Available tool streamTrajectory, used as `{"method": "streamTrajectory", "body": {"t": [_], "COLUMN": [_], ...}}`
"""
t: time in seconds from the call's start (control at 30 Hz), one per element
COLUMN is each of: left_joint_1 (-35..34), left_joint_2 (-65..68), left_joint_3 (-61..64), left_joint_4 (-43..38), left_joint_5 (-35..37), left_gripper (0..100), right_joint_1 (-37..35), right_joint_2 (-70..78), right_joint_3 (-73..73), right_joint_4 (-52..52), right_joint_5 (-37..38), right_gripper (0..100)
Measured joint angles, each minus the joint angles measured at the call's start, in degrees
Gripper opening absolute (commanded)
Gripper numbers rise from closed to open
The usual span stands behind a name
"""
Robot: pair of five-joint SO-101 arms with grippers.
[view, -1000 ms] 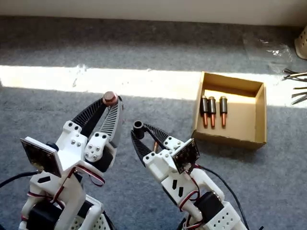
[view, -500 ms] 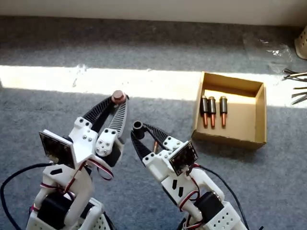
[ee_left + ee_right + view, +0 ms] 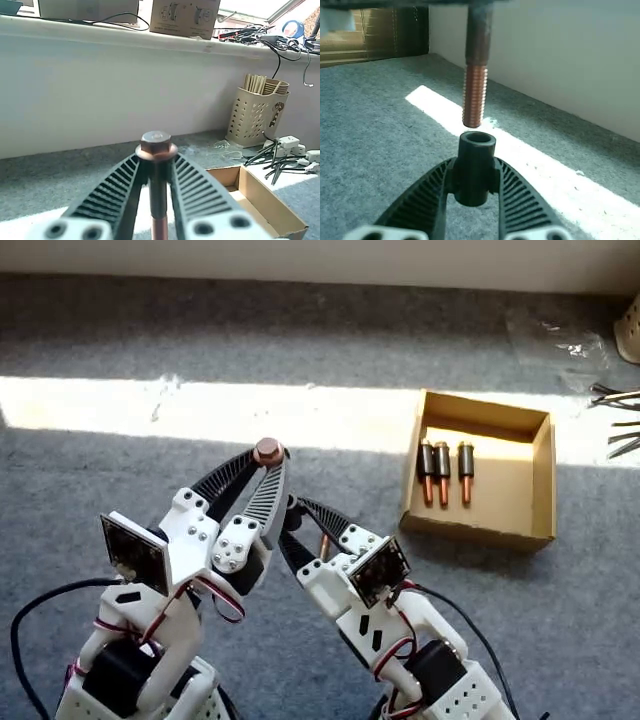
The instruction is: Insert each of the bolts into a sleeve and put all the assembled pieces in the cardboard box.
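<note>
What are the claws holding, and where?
The left gripper pinches the bolt by its shank under the head; right gripper pinches the sleeve around its middle.

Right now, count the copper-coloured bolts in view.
4. Three sleeved bolts lie in the cardboard box; one bolt is in the left gripper, above the right gripper's black sleeve.

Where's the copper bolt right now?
The copper-coloured bolt hangs upright in the left gripper, its threaded tip above the mouth of the black cylindrical sleeve in the right gripper, left of the cardboard box in the high view.
</note>
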Motion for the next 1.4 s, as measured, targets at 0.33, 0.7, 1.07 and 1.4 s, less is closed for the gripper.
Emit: {"method": "streamTrajectory", "body": {"t": [0.33,0.7,1.07,1.4], "left_joint_1": [0.35,0.18,0.18,0.44], "left_joint_2": [0.18,0.18,0.18,0.18], "left_joint_3": [3.08,3.16,3.16,3.16], "left_joint_4": [-3.43,-3.96,-2.64,1.85], "left_joint_5": [-0.09,-0.09,-0.09,-0.09], "left_gripper": [1,1,1,1], "right_joint_1": [0.00,0.00,0.00,-0.18], "right_joint_2": [0.00,0.00,0.00,0.00], "right_joint_3": [0.00,0.00,0.00,0.00], "right_joint_4": [0.00,0.00,0.00,0.00], "right_joint_5": [0.00,0.00,0.00,0.09], "right_gripper": [0.4,0.4,0.4,0.4]}}
